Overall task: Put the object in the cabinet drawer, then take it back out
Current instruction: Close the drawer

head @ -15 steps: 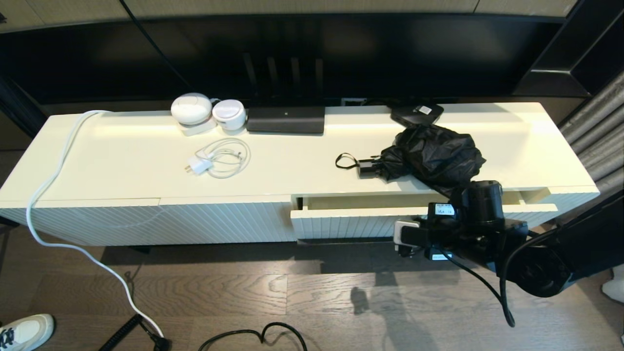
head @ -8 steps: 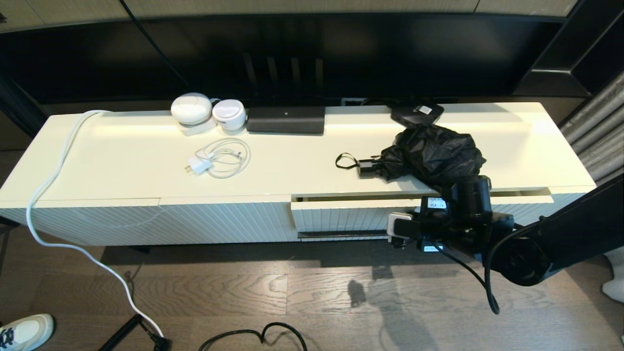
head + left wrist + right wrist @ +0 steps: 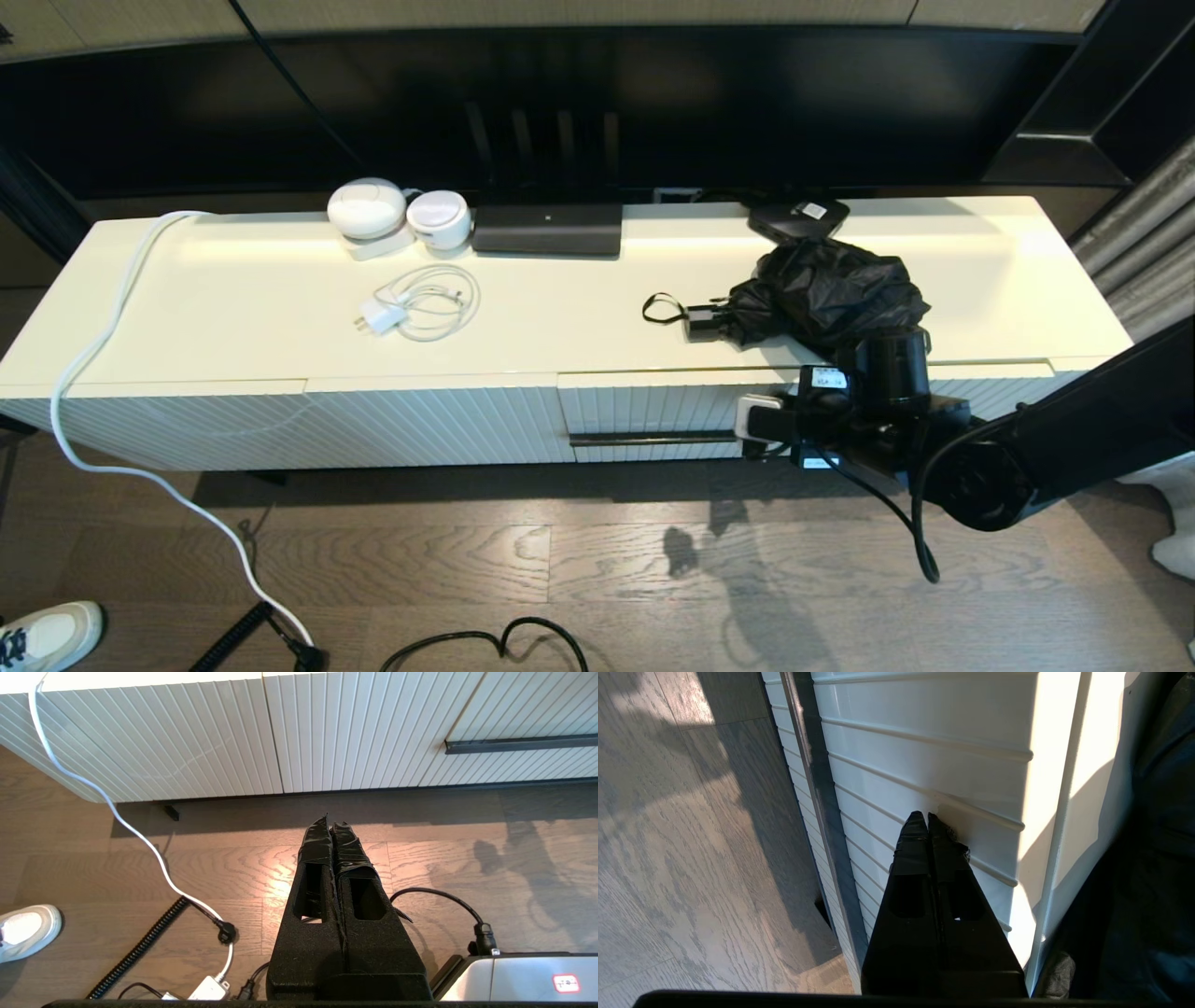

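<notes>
Head view: the umbrella (image 3: 826, 297) is lying right of centre on the cabinet top, above the closed drawer (image 3: 653, 411); loose, likely slippery fabric, so the stiff handle (image 3: 702, 323) looks the better hold. Left wrist view: left gripper (image 3: 331, 826) is hanging over the floor, fingers together. Right wrist view: right gripper (image 3: 924, 821), fingers together and empty, is apparently touching the drawer front.

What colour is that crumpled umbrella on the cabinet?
Black, the umbrella all over, handle included; the head view shows it best.

Umbrella (image 3: 826, 294) atop cabinet, drawer (image 3: 653, 411) flush
</notes>
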Robot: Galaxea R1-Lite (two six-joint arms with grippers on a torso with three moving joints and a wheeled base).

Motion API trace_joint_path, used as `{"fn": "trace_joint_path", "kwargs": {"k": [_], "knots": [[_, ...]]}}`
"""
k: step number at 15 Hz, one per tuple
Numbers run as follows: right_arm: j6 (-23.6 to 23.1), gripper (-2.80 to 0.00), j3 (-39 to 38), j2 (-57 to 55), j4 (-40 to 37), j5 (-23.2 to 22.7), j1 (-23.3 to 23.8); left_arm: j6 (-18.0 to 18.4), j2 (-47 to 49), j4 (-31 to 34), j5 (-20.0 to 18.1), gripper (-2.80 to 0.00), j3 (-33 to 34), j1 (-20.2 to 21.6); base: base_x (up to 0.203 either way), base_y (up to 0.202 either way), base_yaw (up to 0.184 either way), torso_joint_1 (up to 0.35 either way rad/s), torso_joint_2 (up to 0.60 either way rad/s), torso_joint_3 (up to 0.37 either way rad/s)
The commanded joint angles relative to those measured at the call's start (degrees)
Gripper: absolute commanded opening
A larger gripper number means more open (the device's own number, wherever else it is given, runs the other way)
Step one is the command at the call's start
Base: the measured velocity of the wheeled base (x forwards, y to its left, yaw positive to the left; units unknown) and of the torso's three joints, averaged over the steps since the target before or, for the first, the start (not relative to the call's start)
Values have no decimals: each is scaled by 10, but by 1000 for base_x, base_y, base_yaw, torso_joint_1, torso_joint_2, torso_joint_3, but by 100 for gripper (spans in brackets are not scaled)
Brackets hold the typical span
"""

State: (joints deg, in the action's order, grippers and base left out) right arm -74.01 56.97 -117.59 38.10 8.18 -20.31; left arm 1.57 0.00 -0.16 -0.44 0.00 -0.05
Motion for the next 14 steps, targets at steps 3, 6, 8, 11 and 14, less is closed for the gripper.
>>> {"fn": "trace_joint_path", "kwargs": {"k": [3,6,8,11,14], "knots": [[-4,-280,11,-6,1,1,0,0,1,0,0,-280,1,0,0,0,0,0,0,0],[-2,-280,-15,19,-14,0,-1,0,1,0,0,-280,1,0,0,0,0,0,0,0],[0,-280,-28,49,-48,0,-1,0,1,0,0,-280,1,0,0,0,0,0,0,0],[3,-280,-39,131,-146,3,-3,0,1,0,0,-280,1,0,0,0,0,0,0,0],[4,-280,-43,248,-249,5,-1,0,1,0,0,-280,1,0,0,0,0,0,0,0]]}}
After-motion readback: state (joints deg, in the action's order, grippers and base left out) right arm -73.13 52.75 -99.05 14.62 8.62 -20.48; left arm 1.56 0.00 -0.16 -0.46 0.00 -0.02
